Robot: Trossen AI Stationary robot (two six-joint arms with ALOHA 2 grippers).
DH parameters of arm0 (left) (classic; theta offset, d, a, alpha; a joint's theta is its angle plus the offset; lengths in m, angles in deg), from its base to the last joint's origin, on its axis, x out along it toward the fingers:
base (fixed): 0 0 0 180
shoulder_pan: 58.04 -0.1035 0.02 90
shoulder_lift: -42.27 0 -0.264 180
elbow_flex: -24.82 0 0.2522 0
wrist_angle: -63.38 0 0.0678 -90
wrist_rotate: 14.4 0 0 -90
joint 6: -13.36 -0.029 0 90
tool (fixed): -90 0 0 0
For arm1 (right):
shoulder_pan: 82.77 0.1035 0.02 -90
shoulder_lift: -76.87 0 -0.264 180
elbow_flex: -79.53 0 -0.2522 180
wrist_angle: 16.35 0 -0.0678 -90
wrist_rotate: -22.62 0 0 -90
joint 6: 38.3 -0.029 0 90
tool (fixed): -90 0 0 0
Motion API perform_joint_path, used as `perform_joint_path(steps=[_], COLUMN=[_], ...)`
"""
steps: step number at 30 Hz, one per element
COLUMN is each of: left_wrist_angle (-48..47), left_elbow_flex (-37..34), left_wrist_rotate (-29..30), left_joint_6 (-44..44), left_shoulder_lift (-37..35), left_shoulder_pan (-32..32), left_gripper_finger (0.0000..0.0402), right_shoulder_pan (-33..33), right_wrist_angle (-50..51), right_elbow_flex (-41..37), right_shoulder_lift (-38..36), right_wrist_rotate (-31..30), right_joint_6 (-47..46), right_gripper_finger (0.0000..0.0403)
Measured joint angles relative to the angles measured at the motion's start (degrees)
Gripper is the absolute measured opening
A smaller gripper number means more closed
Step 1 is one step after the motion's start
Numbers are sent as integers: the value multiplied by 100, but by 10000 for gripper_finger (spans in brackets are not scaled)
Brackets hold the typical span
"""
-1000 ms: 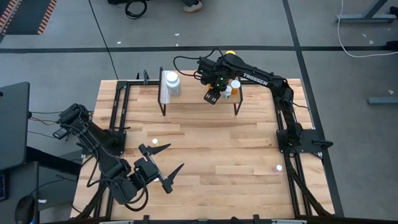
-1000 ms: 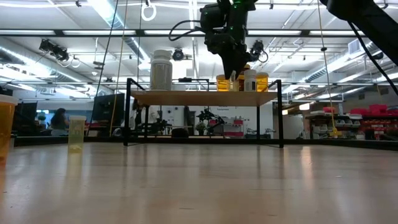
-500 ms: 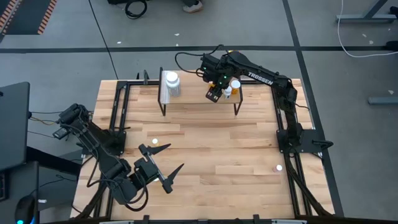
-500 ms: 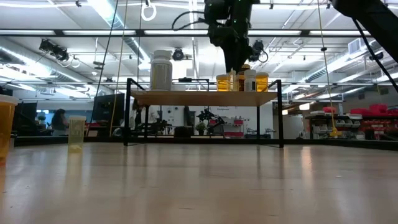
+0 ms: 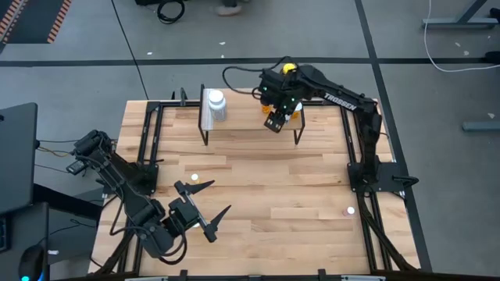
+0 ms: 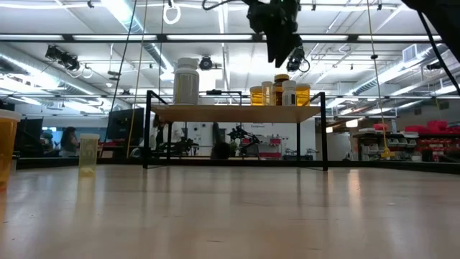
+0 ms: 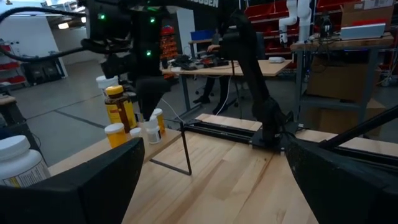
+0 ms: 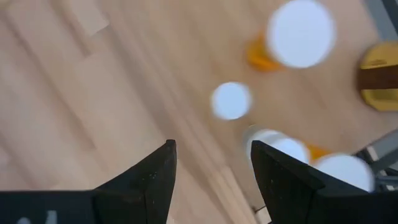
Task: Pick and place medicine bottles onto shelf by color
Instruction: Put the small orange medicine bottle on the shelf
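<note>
Reading "TROSSEN", right arm (image 5: 341, 101), over shelf (image 5: 250, 119)

A large white bottle (image 6: 186, 80) is stood upright at one end of the raised wooden shelf (image 6: 230, 112); amber bottles (image 6: 282, 90) are clustered at the other. Two amber bottles (image 6: 88, 153) are left on the tabletop.

**Right arm: position change**

Right hand (image 5: 274, 125) risen clear above the orange bottles (image 6: 281, 94) on the shelf (image 6: 236, 113), shifted slightly toward the shelf's right end. Fingers empty, parted. Foot at the floor's far edge still in high view.
</note>
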Motion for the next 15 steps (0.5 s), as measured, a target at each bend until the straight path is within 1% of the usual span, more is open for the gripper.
perform_joint_path(steps=[5, 11, 13, 15], left_wrist_angle=[-119, -463, -589, -723], left_elbow_flex=[0, 0, 0, 0], left_wrist_rotate=[1, -2, -42, -224], left_joint_6=[142, 529, 739, 936], left_shoulder_lift=[-1, -2, -2, -2], left_shoulder_pan=[0, 0, -1, -2], left_gripper_finger=[400, 400, 400, 400], right_shoulder_pan=[506, 1333, 1644, 1975], right_wrist_angle=[5, -53, -241, -621], right_elbow_flex=[0, 0, -19, -169], right_shoulder_lift=[-4, -4, -4, -15], right_wrist_rotate=[144, 147, 144, 118], right_joint_6=[-32, -192, -231, -232], right_gripper_finger=[213, 213, 213, 213])
